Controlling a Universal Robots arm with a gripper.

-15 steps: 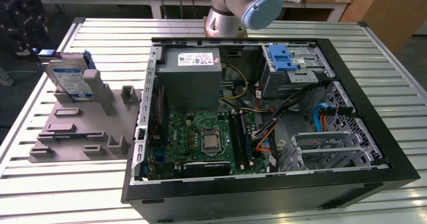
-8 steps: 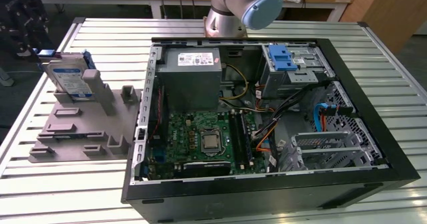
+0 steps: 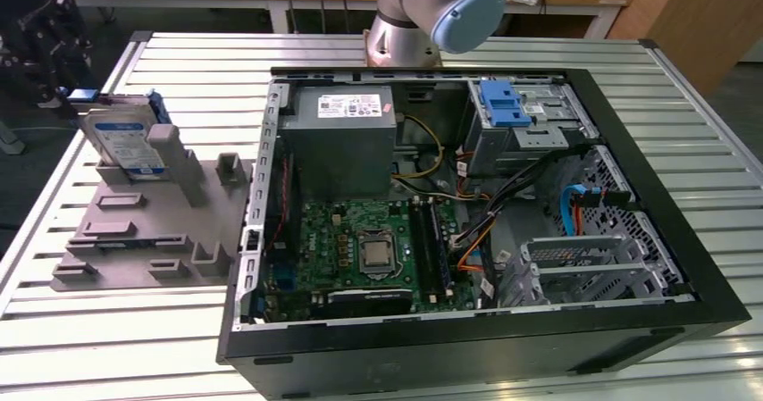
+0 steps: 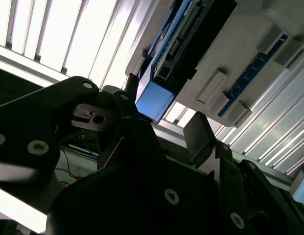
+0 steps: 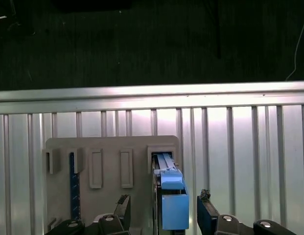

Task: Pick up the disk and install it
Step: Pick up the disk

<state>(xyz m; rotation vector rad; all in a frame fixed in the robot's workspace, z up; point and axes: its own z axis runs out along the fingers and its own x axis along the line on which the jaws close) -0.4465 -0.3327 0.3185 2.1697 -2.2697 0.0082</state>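
A: Disk pos.?

B: The disk (image 3: pixel 125 142) is seen standing upright in a slot at the far end of the grey fixture (image 3: pixel 143 231), on the exterior view's left, w/ its label turned to the near side. The fixture is laid on the slatted table (image 3: pixel 120 347), just beside the open PC case (image 3: pixel 477 356), which is set to the exterior view's right.

A: Gripper?

B: The gripper (image 5: pixel 164 198) (image 4: pixel 164 105) is placed at the disk's end. In both wrist views the blue rail tip (image 5: pixel 174 208) (image 4: pixel 154 100) is framed btwn the two fingers (image 5: pixel 123 204) (image 4: pixel 197 129). The jaws are held wide. In the first wrist view a gap is seen on each side, so nothing is clamped. In the second wrist view, contact w/ one finger can't be told.

A: Inside the case?

B: The PSU (image 3: pixel 339 137) is mounted at the far side and the motherboard (image 3: pixel 357 240) nearer. A blue latch (image 3: pixel 507 106) is seen far right, by the drive bay. The disk is not yet installed and is kept well apart from the bay. The arm base (image 3: pixel 417 26) is fixed at the table's far edge.
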